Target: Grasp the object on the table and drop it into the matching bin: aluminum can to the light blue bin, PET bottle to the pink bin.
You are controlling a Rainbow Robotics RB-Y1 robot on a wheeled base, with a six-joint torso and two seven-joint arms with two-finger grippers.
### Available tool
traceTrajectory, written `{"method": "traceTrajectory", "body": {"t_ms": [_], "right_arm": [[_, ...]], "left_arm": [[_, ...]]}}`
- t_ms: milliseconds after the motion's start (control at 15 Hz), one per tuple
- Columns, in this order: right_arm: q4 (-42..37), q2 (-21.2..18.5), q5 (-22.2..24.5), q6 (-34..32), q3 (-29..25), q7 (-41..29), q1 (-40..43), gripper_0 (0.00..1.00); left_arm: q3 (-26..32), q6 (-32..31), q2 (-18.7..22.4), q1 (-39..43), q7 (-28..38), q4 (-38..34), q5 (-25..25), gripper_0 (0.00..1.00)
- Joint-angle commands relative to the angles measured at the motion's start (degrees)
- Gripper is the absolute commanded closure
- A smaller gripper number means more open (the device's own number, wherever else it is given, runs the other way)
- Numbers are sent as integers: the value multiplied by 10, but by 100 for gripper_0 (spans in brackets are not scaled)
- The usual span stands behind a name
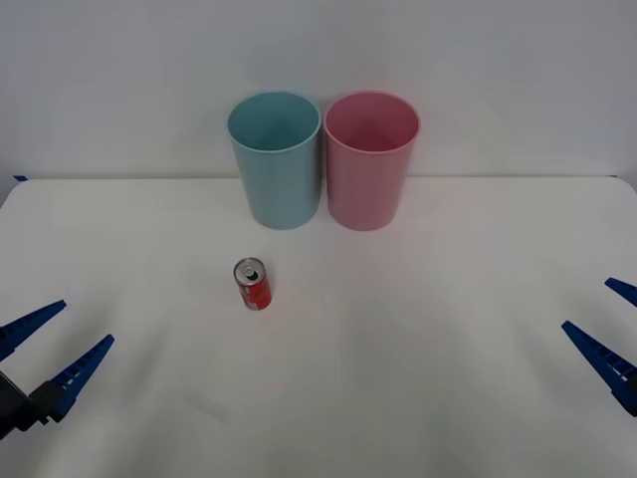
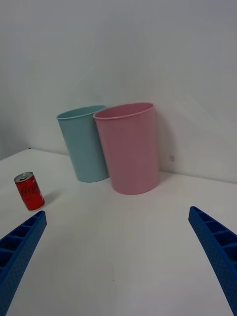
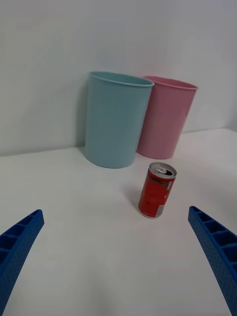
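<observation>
A small red aluminum can (image 1: 253, 285) with a silver top stands upright on the white table (image 1: 398, 349), left of centre and in front of the light blue bin (image 1: 276, 159). The pink bin (image 1: 370, 159) stands right beside the blue one at the table's back. My left gripper (image 1: 45, 349) is open low at the left edge, well short of the can (image 3: 156, 190). My right gripper (image 1: 605, 334) is open at the right edge, far from the can (image 2: 29, 191). Both bins show in the wrist views: blue bin (image 3: 116, 120), pink bin (image 2: 128, 148).
A plain white wall rises directly behind the bins. The tabletop spreads wide between both grippers and around the can.
</observation>
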Motion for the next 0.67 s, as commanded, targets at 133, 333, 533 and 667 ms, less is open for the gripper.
{"method": "traceTrajectory", "body": {"t_ms": [133,333,533,667], "right_arm": [[0,0,0,0,0,0,0,0],[0,0,0,0,0,0,0,0],[0,0,0,0,0,0,0,0],[0,0,0,0,0,0,0,0]], "left_arm": [[-20,3,0,-6,-47,30,-1,0],[-53,3,0,-35,-70,64,-11,0],[-81,4,0,-72,-84,95,-25,0],[-87,4,-2,-93,-89,111,-40,0]]}}
